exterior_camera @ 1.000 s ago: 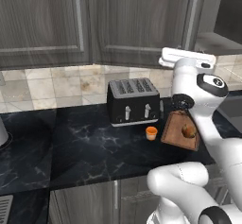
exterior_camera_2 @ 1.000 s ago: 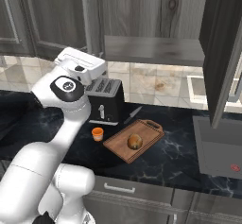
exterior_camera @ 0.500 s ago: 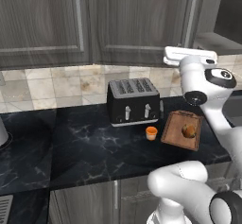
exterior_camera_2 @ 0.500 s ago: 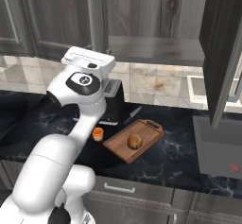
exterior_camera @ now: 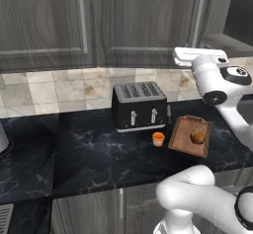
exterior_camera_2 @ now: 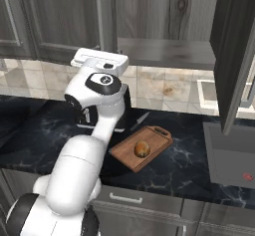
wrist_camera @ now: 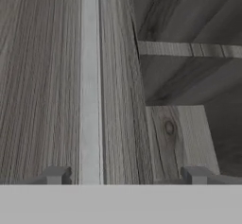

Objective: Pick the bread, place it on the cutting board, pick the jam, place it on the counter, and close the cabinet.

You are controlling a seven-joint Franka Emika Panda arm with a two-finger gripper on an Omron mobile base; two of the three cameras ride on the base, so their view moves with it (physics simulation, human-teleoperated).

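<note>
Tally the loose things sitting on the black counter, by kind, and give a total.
Toaster: 1
Cutting board: 1
Bread, lying on the cutting board: 1
Jam, standing on the counter beside the board: 1
Knife: 1
Total: 5

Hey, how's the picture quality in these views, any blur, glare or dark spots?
Left base view: even light, soft render, jam and bread readable. Right base view: open cabinet interior is shadowed, the counter shows faint sheen. Hand view: close and blurry, wood grain smeared, the handle is washed pale, the fingers are dim.
</note>
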